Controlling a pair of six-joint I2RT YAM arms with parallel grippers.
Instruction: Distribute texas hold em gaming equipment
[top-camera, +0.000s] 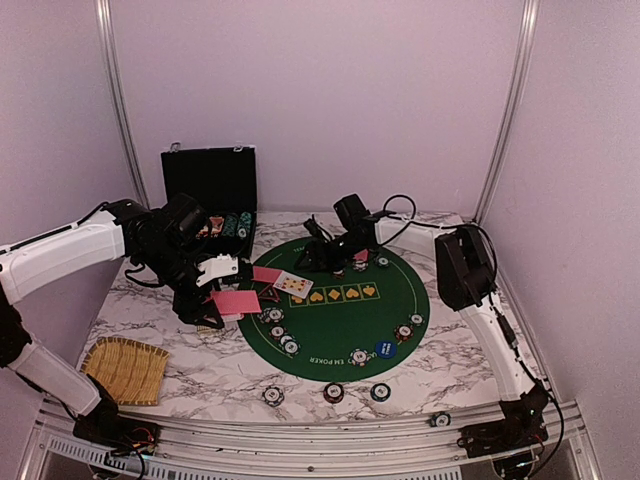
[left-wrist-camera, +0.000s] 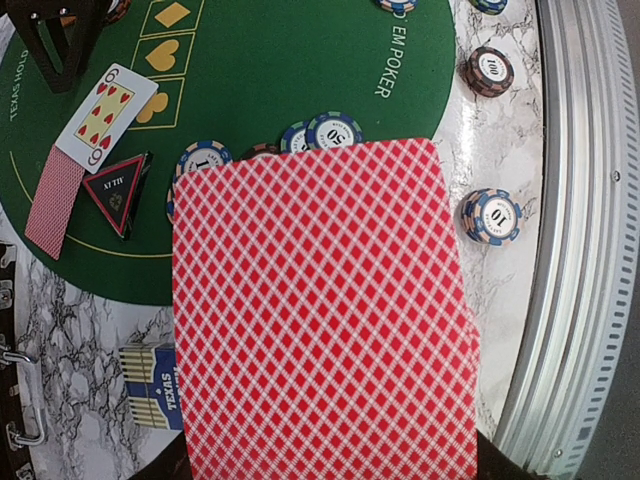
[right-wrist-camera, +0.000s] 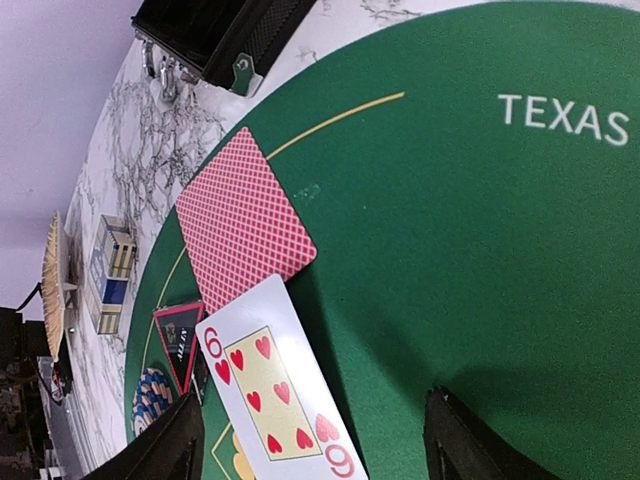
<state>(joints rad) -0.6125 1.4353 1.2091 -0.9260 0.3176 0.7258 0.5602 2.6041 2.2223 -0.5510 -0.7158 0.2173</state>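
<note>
Near edge of the marble table (top-camera: 200, 385): woven mat (top-camera: 125, 368) at near left; a loose row of poker chips (top-camera: 333, 392) sits on bare marble between the rail and the round green felt (top-camera: 340, 320). On the felt's near right, a blue button (top-camera: 385, 348) lies beside a small cluster of chips; more chips sit at its near left. Left gripper (top-camera: 217, 301) hangs over the felt's left rim, holding a red-backed card by its side edges. In the left wrist view that card blocks most of the scene, cutting off the chips behind its far edge and part of a blue card box (left-wrist-camera: 150, 400) lying on the marble off the felt. Just beyond it: dark triangular marker (left-wrist-camera: 118, 192), the face-up six of hearts (left-wrist-camera: 105, 115), and a face-down card (right-wrist-camera: 245, 220), the six overlapping its corner. Right gripper (right-wrist-camera: 315, 405) hovers low over the felt's far part, fingers (right-wrist-camera: 165, 450) spread, nothing between them. Two chips rest just right of it. Far left: black case (top-camera: 210, 190), lid up, chips racked inside.
</note>
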